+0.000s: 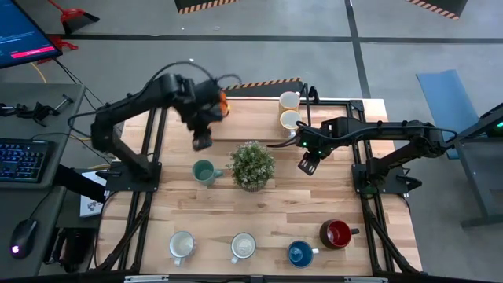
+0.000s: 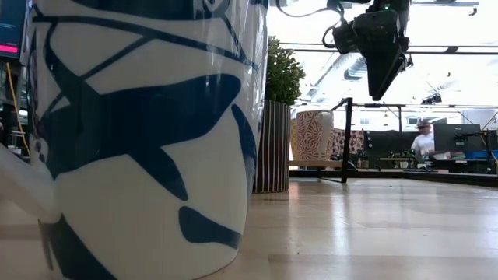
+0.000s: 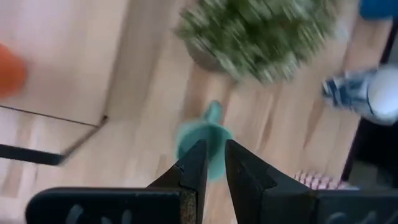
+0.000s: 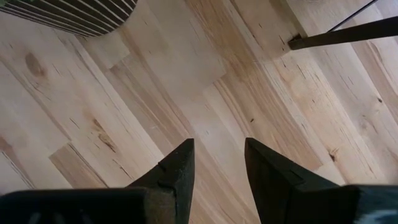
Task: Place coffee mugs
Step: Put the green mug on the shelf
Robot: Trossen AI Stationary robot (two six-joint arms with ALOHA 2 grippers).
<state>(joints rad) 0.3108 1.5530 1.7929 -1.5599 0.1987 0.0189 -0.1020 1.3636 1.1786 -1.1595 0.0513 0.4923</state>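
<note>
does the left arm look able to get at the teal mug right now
Probably yes. The left hand is moving above the table just behind the teal mug, its fingers a little apart and holding nothing. Nothing lies between them; the potted plant stands off to the mug's side, apart from it.

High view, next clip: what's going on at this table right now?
Two arms are setting out coffee mugs around a potted plant. Neither tool holds anything. The left tool is moving well above the teal-green mug, fingers slightly parted. The right tool hangs open over bare wood beside the plant. Two white mugs and an orange mug sit at the far edge; two more white, a blue and a dark red mug line the near edge.
</note>
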